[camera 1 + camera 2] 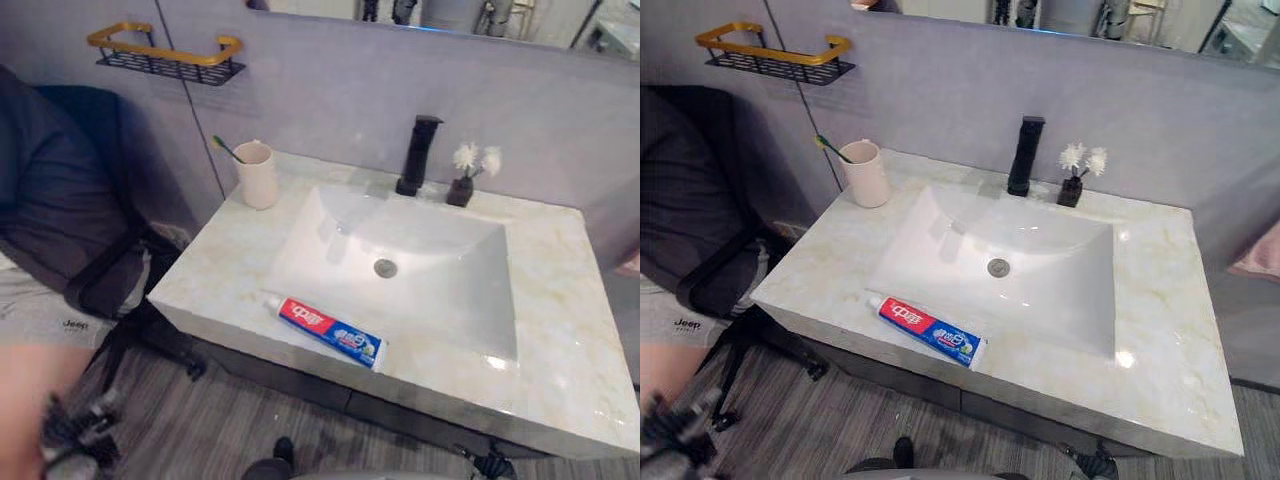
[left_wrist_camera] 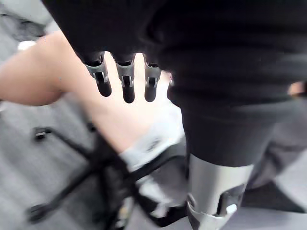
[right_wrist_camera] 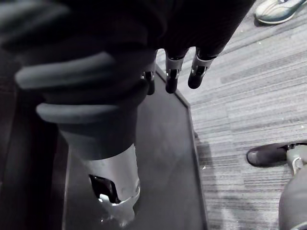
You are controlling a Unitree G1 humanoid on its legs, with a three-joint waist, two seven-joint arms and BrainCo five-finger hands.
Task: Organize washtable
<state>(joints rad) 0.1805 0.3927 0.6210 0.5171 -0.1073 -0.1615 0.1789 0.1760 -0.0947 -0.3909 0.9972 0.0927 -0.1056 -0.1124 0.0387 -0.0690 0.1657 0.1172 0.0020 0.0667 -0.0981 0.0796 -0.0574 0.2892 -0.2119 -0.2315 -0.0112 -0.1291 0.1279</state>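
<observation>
This is a bathroom washstand corner. A pale marble-look countertop (image 1: pixel 560 330) holds a white sunken basin (image 1: pixel 440 290) with a black faucet (image 1: pixel 418 152) at its far edge. A cup (image 1: pixel 258 175) with a toothbrush (image 1: pixel 227 149) stands at the far left, and a toothpaste tube (image 1: pixel 330 331) lies at the near edge. A small vase of white flowers (image 1: pixel 468 175) sits right of the faucet. A mirror (image 1: pixel 450 15) and a gold-and-black wall shelf (image 1: pixel 165 55) hang on the grey wall. A person (image 1: pixel 40 330) sits in a wheeled chair (image 1: pixel 120 285) at the left.
</observation>
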